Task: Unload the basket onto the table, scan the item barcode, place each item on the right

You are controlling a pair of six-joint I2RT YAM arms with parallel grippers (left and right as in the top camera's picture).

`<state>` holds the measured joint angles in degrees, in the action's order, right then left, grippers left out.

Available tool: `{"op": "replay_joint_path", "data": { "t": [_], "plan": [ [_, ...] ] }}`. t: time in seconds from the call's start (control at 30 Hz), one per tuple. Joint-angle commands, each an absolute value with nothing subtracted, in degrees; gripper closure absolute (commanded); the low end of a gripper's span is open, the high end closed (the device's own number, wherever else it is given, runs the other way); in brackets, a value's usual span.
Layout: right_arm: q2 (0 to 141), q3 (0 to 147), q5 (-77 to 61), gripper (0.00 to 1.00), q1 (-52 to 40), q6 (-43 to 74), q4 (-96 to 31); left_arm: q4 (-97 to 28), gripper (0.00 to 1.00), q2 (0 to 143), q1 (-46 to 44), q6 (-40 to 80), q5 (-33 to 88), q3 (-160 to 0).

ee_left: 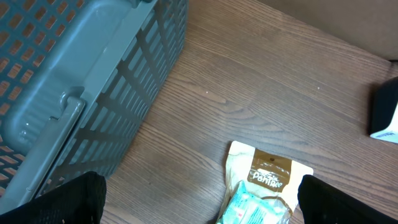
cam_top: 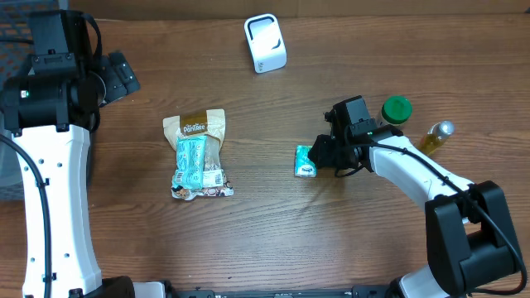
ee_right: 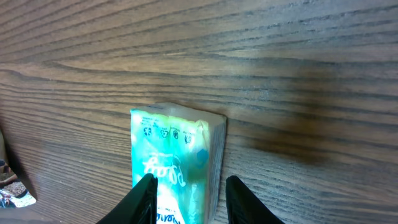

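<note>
A small teal tissue pack lies on the wooden table right of centre; in the right wrist view this tissue pack fills the lower middle. My right gripper is at its right end, and the gripper stands open with its dark fingertips set over the near end of the pack, which is not lifted. The white barcode scanner stands at the back centre. My left gripper hovers open at the far left, and in its own view the gripper holds nothing.
A tan snack pouch with a teal packet on it lies left of centre, also seen as the pouch. A green-capped jar and a yellow bottle stand behind the right arm. A grey-blue basket sits at the far left.
</note>
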<state>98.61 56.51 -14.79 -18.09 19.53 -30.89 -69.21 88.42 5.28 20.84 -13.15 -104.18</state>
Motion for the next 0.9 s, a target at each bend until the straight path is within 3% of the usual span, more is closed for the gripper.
{"op": "replay_joint_path", "data": {
  "t": [0.0,0.53,0.87],
  "plan": [
    [97.3,56.3,-15.3,0.67,-18.0,19.7,-30.4,-69.1,0.00,88.5,5.3,21.0,-13.9,-104.2],
    [103.0,55.4,-15.9,0.75,-18.0,19.7,-29.9,-69.1,0.00,88.5,5.3,21.0,-13.9,-104.2],
    [103.0,54.0,-9.0,0.83,-18.0,19.7,-30.2,-69.1,0.00,88.5,5.3,21.0,-13.9,-104.2]
  ]
}}
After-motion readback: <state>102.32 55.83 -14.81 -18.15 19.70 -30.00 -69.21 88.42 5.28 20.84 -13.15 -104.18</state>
